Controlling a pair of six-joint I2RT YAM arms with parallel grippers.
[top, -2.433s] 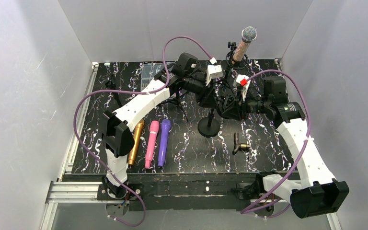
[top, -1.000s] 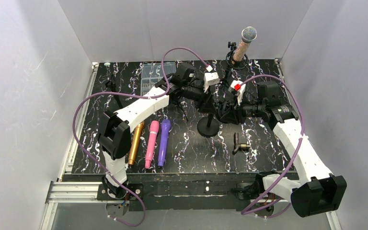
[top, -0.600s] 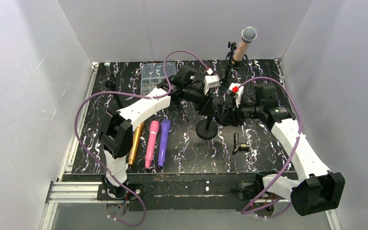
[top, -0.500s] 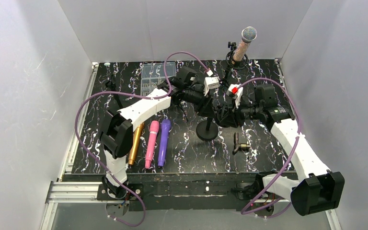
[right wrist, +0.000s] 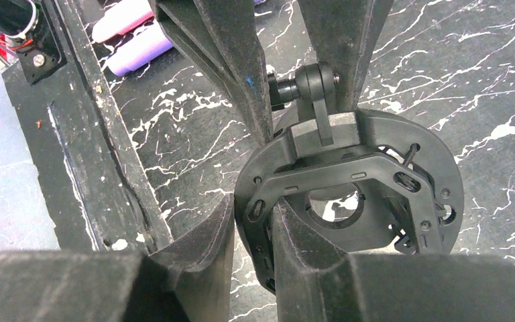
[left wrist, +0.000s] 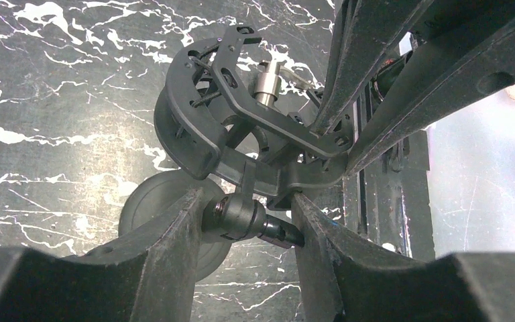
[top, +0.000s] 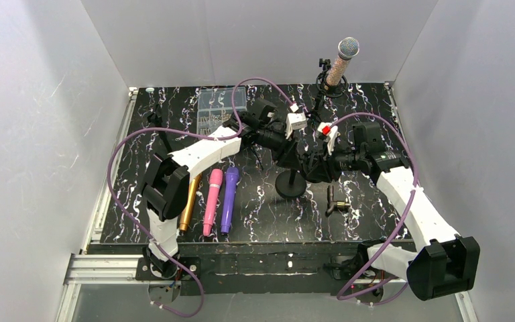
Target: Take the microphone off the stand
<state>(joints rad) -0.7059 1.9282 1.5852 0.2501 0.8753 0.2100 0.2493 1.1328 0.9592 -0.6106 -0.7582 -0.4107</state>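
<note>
Got left claw (left wrist: 248, 215) squeezed onto the pivot knuckle (left wrist: 231, 218), right claw (right wrist: 251, 215) pinching the shock mount (right wrist: 349, 168) rim. Can see microphone (top: 340, 62) upright in the far stand (top: 321, 79). Also spotting a clear box (top: 208, 94) of tiny bits, unidentifiable.

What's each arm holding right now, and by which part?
Left gripper: jaws shut on the pivot joint just under the stand's shock mount. Right gripper: jaws shut on the shock mount's outer ring.
</note>
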